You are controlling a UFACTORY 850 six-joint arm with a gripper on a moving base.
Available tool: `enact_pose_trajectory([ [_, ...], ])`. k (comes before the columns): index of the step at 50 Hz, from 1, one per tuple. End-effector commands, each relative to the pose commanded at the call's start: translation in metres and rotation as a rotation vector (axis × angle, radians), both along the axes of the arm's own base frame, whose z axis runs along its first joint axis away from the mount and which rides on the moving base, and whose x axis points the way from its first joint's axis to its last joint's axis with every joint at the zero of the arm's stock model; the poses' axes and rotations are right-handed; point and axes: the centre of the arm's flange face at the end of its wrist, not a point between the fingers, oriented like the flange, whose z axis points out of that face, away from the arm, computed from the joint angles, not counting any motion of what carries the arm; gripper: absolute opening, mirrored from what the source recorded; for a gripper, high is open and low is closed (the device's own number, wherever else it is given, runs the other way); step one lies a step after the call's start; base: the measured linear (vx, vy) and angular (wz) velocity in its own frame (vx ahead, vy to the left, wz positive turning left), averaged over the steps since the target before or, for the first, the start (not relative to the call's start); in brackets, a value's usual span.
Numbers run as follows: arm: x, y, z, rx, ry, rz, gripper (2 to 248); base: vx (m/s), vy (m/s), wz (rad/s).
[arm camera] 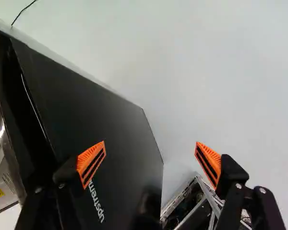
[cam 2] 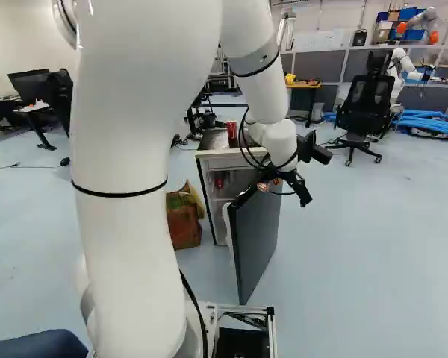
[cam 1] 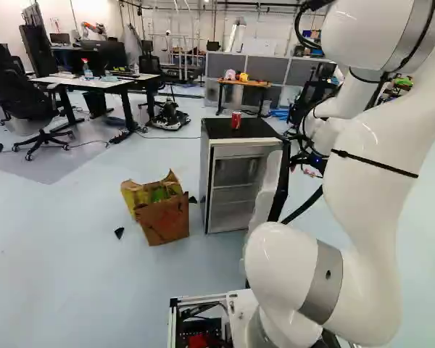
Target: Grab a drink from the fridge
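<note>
The arm (cam 2: pixel 127 246) arches over beside the fridge (cam 1: pixel 206 181), probably to work round its door without crossing the cabinet. The door (cam 2: pixel 260 231) stands open, its dark outer face towards the pincer; that opening gives a way to the shelves, though the panel itself would block a straight reach from here. A cardboard box (cam 1: pixel 164 219) sits on the floor by the fridge, on the side away from the door, so it should not hinder the swing. The pincer (arm camera: pixel 150 142) is spread wide with nothing between its pads — apt for pushing the door or for a coming grasp. A red can (cam 1: pixel 235 121) stands upright on the fridge top; the likelier target is a small red drink (cam 2: pixel 219 181) inside — its exact shape I cannot tell.
</note>
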Motion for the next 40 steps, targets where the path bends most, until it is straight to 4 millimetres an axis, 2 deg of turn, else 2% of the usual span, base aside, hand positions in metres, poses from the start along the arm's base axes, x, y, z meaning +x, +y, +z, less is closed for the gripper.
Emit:
enact_pose_trajectory([
  [40,-0.018,0.053,0.001,-0.010,0.037,0.118,247,0.000,0.000,0.000],
])
